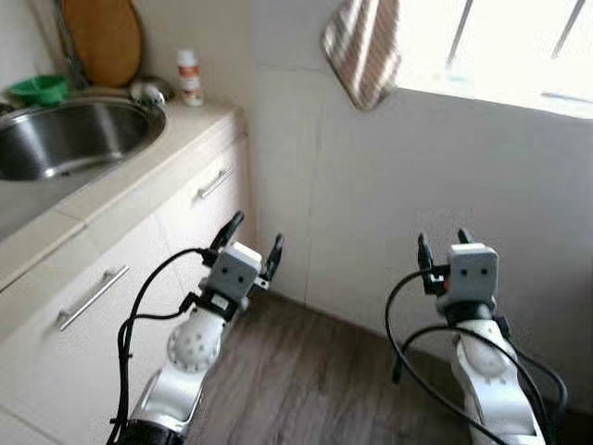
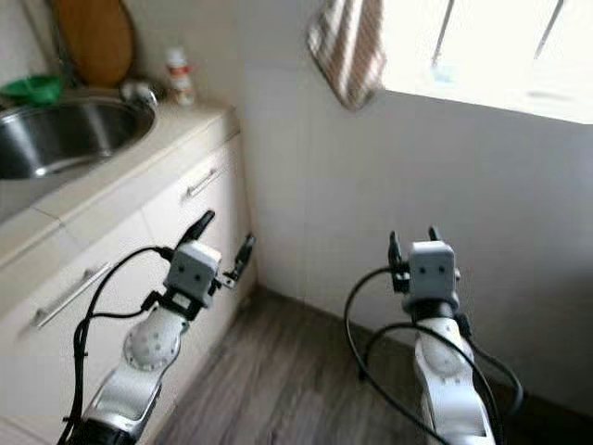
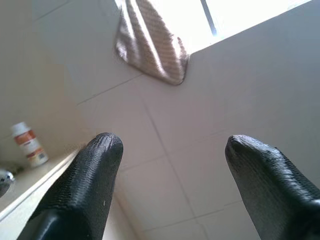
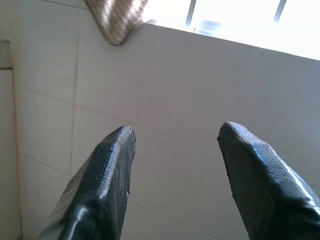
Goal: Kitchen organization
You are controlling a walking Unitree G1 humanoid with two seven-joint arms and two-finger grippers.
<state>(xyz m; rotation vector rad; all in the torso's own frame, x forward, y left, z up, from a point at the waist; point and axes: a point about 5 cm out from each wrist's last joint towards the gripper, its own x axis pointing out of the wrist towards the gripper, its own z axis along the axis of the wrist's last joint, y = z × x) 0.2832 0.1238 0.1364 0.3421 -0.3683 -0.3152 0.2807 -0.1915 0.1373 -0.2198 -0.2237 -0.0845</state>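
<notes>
From the left eye view, the beige stone counter (image 1: 111, 176) runs along the robot's left and ends at a square edge just short of the white tiled wall (image 1: 371, 195); below it the cream drawer fronts carry brushed metal bar handles (image 1: 93, 297). The round stainless steel sink (image 1: 65, 139) is sunk into the counter, with a green plastic bowl (image 1: 39, 89), a brown wooden chopping board (image 1: 104, 37) leaning on the back wall, and a small white bottle with an orange label (image 1: 190, 78) at the counter's far corner. A striped brown-and-white cloth (image 1: 363, 46) hangs over the bright window ledge above the wall. Between cabinet and wall lies open grey wood-look floor (image 1: 306, 380) — the left gripper (image 1: 252, 243) hangs just beside the drawer fronts, the right gripper (image 1: 443, 245) near the wall, both held up in free air. In the left wrist view the two black fingers (image 3: 85, 185) stand wide apart, holding nothing, aimed at the wall and cloth. In the right wrist view the fingers (image 4: 105, 180) are likewise spread wide and empty, facing bare tiles.
</notes>
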